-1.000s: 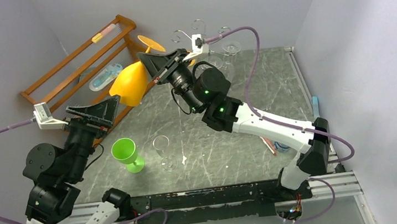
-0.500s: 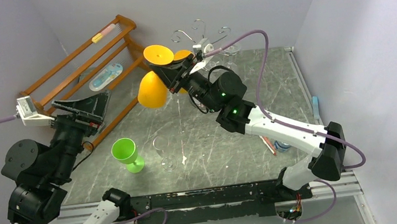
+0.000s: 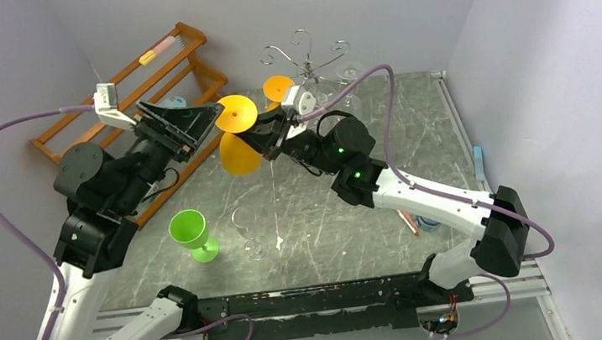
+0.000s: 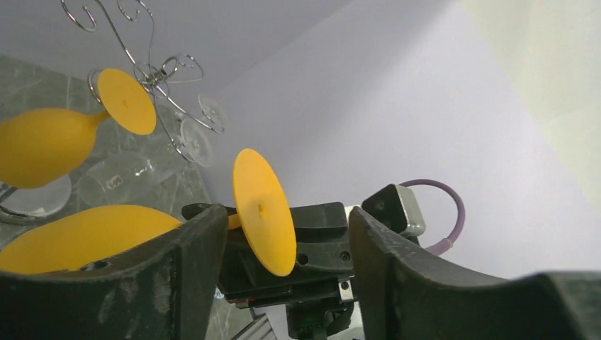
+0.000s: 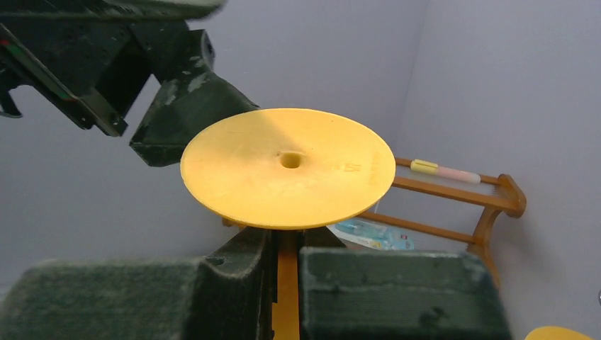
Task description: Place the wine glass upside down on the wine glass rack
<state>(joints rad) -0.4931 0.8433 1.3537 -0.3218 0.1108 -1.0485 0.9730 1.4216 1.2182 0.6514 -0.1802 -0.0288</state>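
Observation:
An orange wine glass is held in the air, its stem (image 5: 287,283) clamped in my shut right gripper (image 3: 264,136), also in the right wrist view (image 5: 287,255). Its round foot (image 3: 237,113) points toward my left gripper (image 3: 207,129), and its bowl (image 3: 237,153) hangs lower. My left gripper (image 4: 287,227) is open and raised, with the foot (image 4: 264,210) between its fingertips, apparently untouched. The silver wire wine glass rack (image 3: 302,56) stands behind. A second orange glass (image 4: 126,100) and clear glasses (image 4: 191,138) hang from it.
An orange wooden slatted rack (image 3: 128,87) leans at the back left with a blue packet (image 5: 372,234) behind it. A green goblet (image 3: 193,232) and a clear wine glass (image 3: 249,230) stand on the table near the front. A small object (image 3: 417,221) lies by the right arm.
The right gripper has lowered the orange glass a little and turned it. The left arm has risen and swung its open gripper up to the glass's foot.

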